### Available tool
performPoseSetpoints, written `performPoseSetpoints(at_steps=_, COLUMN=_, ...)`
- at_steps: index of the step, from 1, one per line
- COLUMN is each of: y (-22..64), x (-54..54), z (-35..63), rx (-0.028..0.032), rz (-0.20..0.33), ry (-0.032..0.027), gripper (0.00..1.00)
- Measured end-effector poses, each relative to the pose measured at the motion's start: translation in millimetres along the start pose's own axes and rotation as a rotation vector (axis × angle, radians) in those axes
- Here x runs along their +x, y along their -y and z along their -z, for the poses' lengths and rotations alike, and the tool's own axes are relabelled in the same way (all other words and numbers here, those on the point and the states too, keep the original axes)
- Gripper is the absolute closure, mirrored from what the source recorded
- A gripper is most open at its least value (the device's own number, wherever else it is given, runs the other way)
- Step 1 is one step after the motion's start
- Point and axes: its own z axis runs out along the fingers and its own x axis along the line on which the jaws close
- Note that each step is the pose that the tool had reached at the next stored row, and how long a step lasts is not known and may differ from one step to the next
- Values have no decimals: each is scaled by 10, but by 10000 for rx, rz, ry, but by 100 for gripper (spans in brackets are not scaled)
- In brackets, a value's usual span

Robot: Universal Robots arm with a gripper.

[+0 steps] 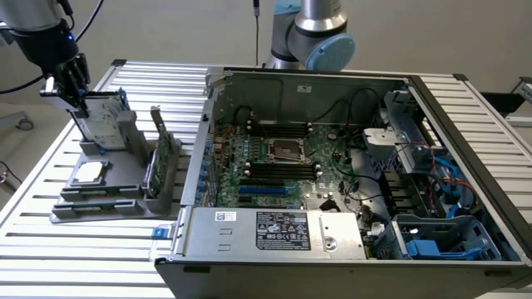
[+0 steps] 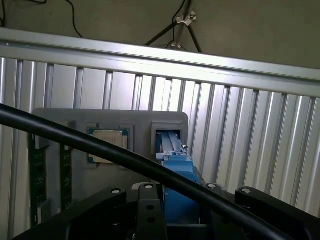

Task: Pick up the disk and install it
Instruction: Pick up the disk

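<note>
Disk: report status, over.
End effector at disk top edge. Disk upright in grey holder. Green card upright alongside, apart.

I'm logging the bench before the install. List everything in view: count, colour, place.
table: one, silver, slatted, under everything.
computer case: one, dark, open, mid-table.
motherboard: one, green, inside the case.
power supply: one, silver, at the case's near side.
plastic bracket: one, blue, in the case's near corner, exterior view's right.
holder: one, grey, on the table beside the case.
disk: one, silver-grey in a blue frame, upright in the holder.
chip: one, silver, flat in the holder.
circuit card: one, green, on edge in the holder.
arm: one, grey with a blue cap, behind the case.
gripper: one, black, at the disk's upper end.
</note>
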Motion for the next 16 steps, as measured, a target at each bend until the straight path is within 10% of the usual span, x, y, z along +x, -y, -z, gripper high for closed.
performPoseSetpoints(at_steps=16, y=-13, x=-6, z=537, rx=-1, rz=0, ry=0, gripper=67)
